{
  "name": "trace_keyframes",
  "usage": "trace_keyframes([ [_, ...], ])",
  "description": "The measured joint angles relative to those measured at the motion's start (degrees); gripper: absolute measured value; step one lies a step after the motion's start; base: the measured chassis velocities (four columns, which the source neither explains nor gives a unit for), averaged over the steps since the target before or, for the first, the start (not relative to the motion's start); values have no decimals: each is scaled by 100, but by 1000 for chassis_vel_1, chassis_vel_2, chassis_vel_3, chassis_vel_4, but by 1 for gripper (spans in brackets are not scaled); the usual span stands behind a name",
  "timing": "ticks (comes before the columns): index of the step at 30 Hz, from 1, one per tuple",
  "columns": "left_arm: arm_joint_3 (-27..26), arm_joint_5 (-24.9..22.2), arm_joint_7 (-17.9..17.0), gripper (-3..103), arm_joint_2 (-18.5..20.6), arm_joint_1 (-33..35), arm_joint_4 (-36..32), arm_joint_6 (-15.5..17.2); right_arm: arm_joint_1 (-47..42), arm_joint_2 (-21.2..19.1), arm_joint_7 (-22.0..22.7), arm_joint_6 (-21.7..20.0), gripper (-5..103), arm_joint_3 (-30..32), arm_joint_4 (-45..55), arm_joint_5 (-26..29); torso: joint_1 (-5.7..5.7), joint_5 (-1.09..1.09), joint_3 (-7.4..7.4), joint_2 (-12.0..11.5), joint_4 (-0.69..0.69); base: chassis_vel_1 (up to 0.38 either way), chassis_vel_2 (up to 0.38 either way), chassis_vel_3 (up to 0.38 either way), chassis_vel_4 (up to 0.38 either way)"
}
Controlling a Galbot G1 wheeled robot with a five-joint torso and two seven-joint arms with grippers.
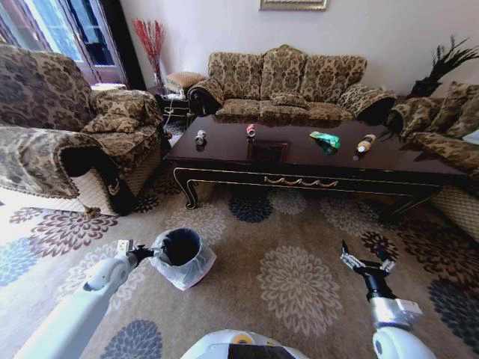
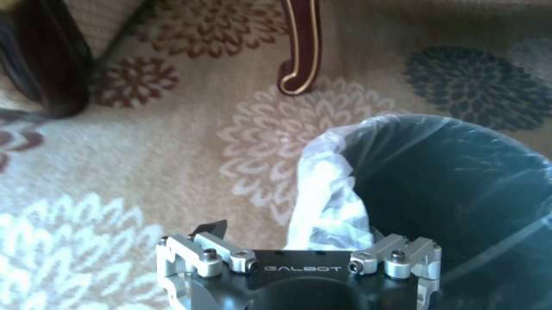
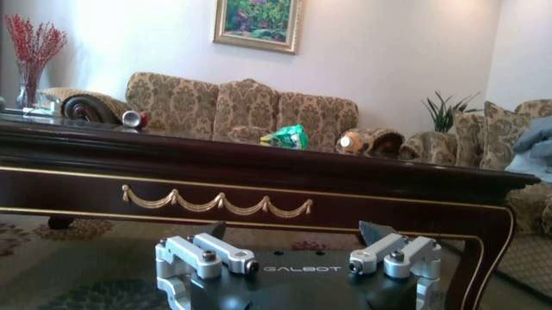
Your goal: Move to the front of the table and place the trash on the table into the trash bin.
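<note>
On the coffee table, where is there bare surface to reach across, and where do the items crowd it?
The table is bare along its whole front edge, nearest the robot, and at its far right end. The items lie across the middle: grey can, red-and-white can, green wrapper, tan bottle, with open gaps between them.

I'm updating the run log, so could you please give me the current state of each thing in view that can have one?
grey can: lying on the table, untouched.
red-and-white can: on the table, untouched.
green snack wrapper: lying on the table.
tan bottle: on its side on the table.
trash bin: upright on the carpet, bag-lined, its rim gripped.
left claw: shut on the bin's rim.
right claw: open, empty, above the carpet.
</note>
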Motion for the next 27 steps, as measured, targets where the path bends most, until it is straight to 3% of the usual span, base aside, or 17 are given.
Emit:
trace_keyframes([
  [9,320,-128,-78,102,-59,-219,11,406,-19,35,12,22,100,6,-60,28,0,1,1,1,-1,0,0,0,0],
  [10,326,-142,-108,95,-59,-243,25,464,-31,37,17,36,100,9,-70,32,0,1,1,1,-1,0,0,0,0],
  [12,328,-148,-123,95,-55,-254,35,484,-35,37,22,57,100,12,-87,34,0,1,1,2,-1,0,0,0,0],
  [18,320,-195,-137,80,-16,-258,43,488,-47,38,23,121,100,26,-137,35,0,2,1,2,0,0,0,0,0],
  [25,348,-188,-138,55,-69,-257,73,483,-49,41,25,123,100,40,-100,35,0,1,1,3,0,0,0,0,0],
  [27,360,-183,-138,55,-77,-254,77,479,-49,38,26,123,100,46,-95,35,0,1,1,3,0,0,0,0,0],
])
